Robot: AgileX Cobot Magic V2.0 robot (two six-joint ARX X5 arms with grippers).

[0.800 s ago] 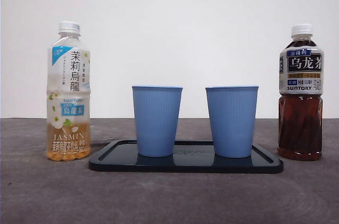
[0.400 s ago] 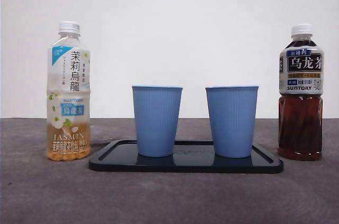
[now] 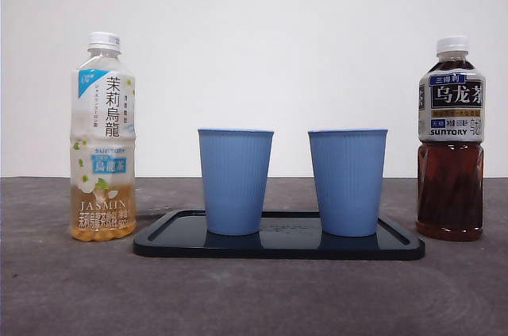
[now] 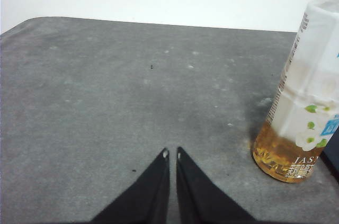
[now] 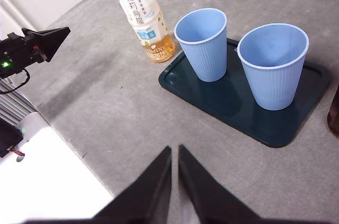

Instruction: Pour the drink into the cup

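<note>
Standing on the dark tray (image 3: 397, 247), two blue cups (image 3: 235, 181) sit side by side, flanked by the jasmine tea bottle (image 3: 102, 139) and the oolong tea bottle (image 3: 451, 141); the left gripper (image 4: 171, 153) and right gripper (image 5: 175, 149) hover empty, jaws together

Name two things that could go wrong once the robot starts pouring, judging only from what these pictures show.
Both bottles, the jasmine tea bottle and the oolong tea bottle, have their white caps on, so tipping either one now would likely pour nothing. The two blue cups look light and empty and stand close together on the dark tray; a bottle neck or a tool could knock one over.
</note>
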